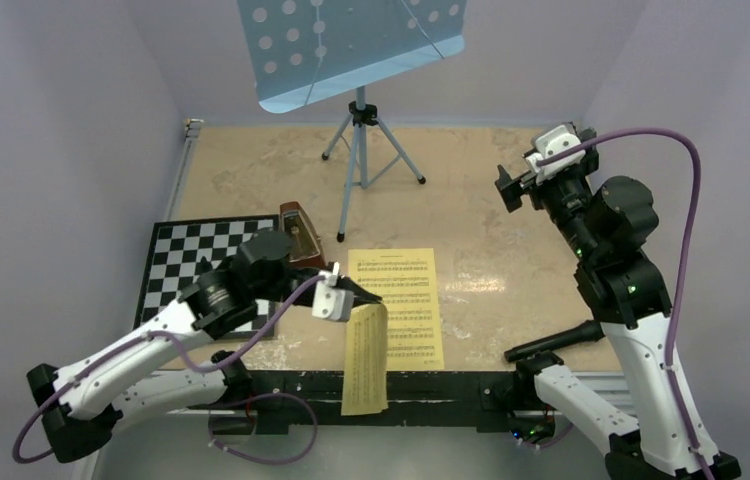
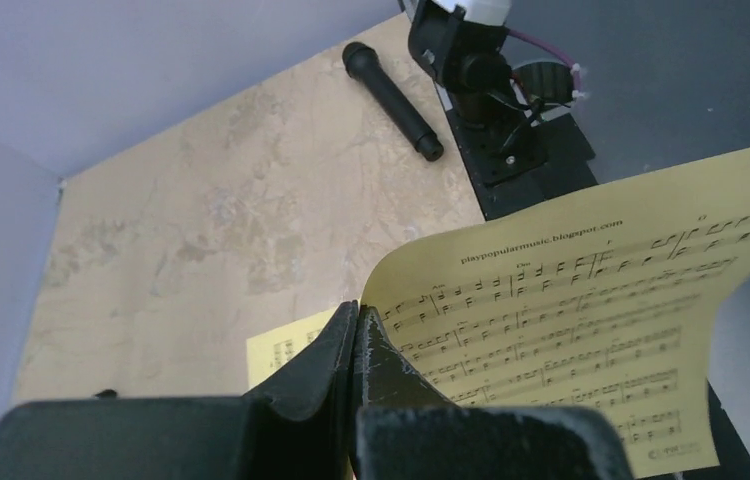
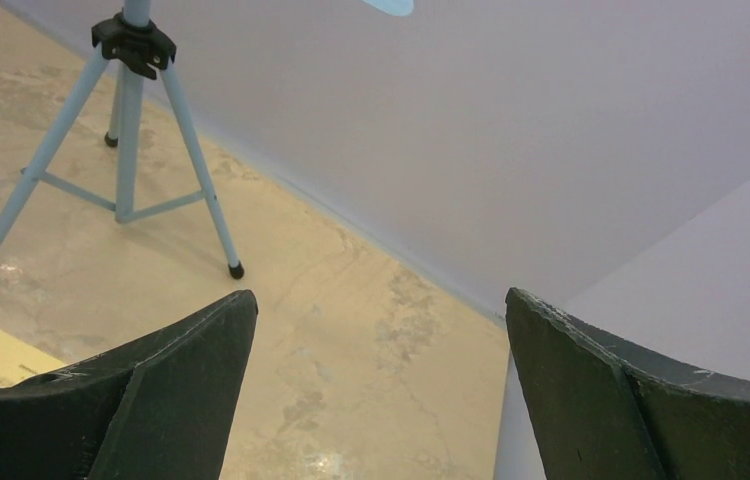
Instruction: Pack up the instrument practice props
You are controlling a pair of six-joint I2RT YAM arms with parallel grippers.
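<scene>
My left gripper (image 1: 369,297) (image 2: 361,310) is shut on the corner of a yellow music sheet (image 1: 365,362) (image 2: 571,310), which droops over the table's near edge. A second yellow sheet (image 1: 401,300) (image 2: 286,350) lies flat on the table beside it. Behind my left arm, partly hidden, stands the brown pyramid metronome (image 1: 298,232). At the back stands the light-blue hole-punched music stand (image 1: 351,50) on its tripod legs (image 1: 361,160) (image 3: 126,150). Raised at the right, my right gripper (image 1: 513,186) (image 3: 381,310) is open and empty.
A black-and-white chessboard (image 1: 183,265) lies at the left under my left arm. A black cylinder handle (image 1: 556,342) (image 2: 391,100) lies near the right arm's base. Purple walls close in the beige table (image 1: 471,200) on three sides.
</scene>
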